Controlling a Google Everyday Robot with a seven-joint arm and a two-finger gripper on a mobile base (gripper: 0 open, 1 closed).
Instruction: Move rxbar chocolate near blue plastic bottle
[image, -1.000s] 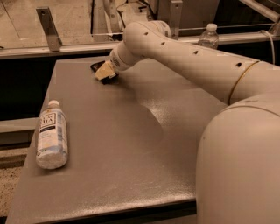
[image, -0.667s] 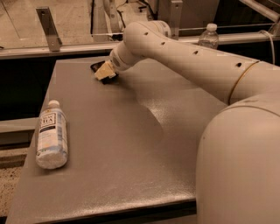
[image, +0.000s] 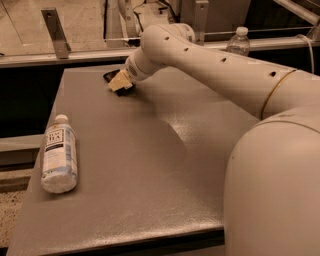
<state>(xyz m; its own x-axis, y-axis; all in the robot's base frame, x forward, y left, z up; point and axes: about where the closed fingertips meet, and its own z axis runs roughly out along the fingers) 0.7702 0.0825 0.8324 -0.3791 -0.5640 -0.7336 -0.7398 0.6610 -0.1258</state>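
pincer (image: 120, 81) low on tabletop (image: 150, 165), open or closed: cannot tell | rxbar chocolate (image: 110, 75) touching it, jutting out its left side | blue plastic bottle (image: 59, 155) well apart, nearer camera and leftward, lying flat, cap end toward pincer

One high camera looks down along the arm (image: 215, 65) to the pincer (image: 120, 82), far across the table (image: 125, 200).

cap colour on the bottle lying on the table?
White cap on the blue plastic bottle, camera view. The gripper sits at the rxbar chocolate, far side.
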